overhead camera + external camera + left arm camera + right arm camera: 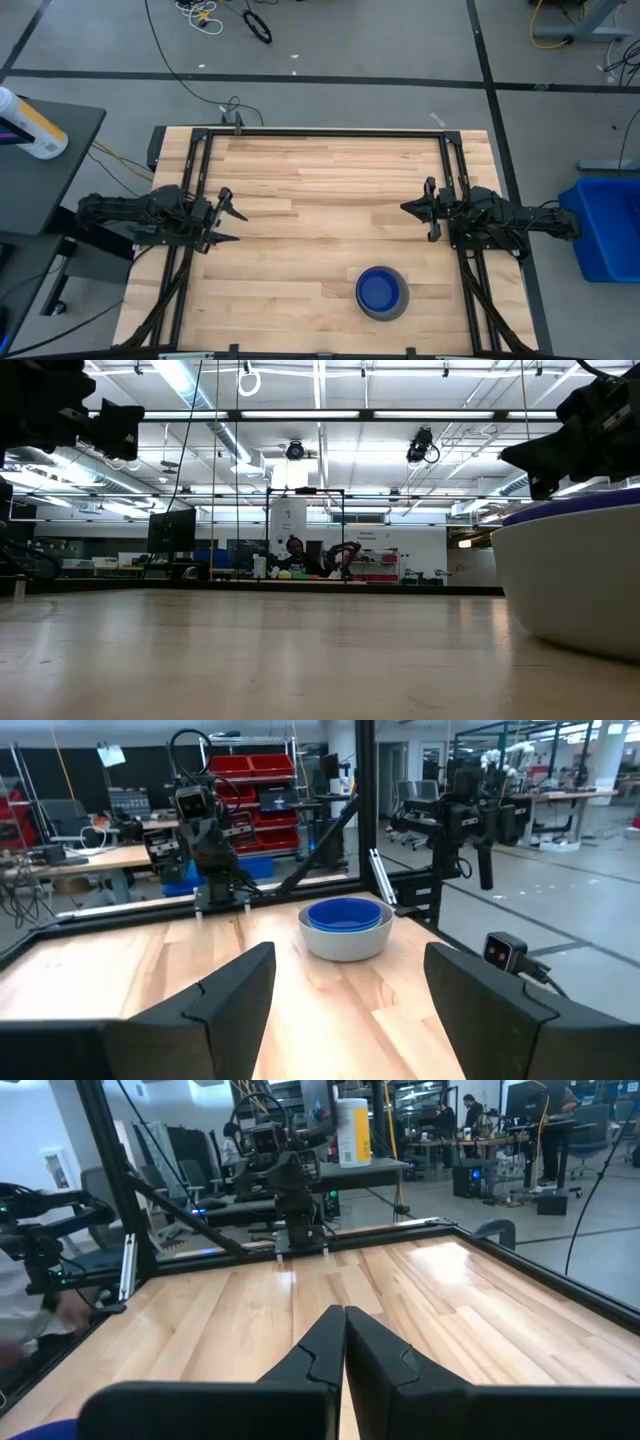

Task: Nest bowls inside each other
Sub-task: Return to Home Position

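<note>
A grey bowl (399, 307) stands on the wooden table near its front edge, right of the middle. A dark blue bowl (378, 289) sits nested inside it, its rim just above the grey rim (345, 942). My left gripper (236, 227) hovers open at the table's left edge, pointing level toward the right, far from the bowls. At the right edge my right gripper (403, 208) hovers shut, pointing level toward the left, with nothing between its fingers. The low view shows the grey bowl (570, 590) close up at the right.
A black frame rail (330, 131) runs around the table's far edge and sides. A white bottle (30, 125) lies on a dark side table at the left. A blue bin (605, 225) stands beyond the right edge. Bare wood lies between the two grippers.
</note>
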### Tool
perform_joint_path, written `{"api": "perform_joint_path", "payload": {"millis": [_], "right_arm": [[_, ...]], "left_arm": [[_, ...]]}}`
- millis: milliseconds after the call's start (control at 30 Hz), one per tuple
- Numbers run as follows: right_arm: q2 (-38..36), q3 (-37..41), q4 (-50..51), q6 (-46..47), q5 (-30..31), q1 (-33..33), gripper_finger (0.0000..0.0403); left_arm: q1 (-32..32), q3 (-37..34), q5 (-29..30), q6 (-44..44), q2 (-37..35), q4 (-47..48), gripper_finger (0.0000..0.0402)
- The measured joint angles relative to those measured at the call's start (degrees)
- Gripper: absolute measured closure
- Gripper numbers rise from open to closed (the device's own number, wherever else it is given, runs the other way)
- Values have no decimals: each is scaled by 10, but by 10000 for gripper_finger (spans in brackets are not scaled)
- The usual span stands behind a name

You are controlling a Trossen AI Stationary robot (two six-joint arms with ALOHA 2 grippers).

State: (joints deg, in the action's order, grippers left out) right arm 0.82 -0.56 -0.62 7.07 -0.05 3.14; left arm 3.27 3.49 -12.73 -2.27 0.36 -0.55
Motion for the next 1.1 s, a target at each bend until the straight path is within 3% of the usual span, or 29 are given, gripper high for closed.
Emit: {"api": "perform_joint_path", "payload": {"millis": [1100], "right_arm": [[0,0,0,0,0,0,383]], "left_arm": [[0,0,0,-12,0,0,138]]}}
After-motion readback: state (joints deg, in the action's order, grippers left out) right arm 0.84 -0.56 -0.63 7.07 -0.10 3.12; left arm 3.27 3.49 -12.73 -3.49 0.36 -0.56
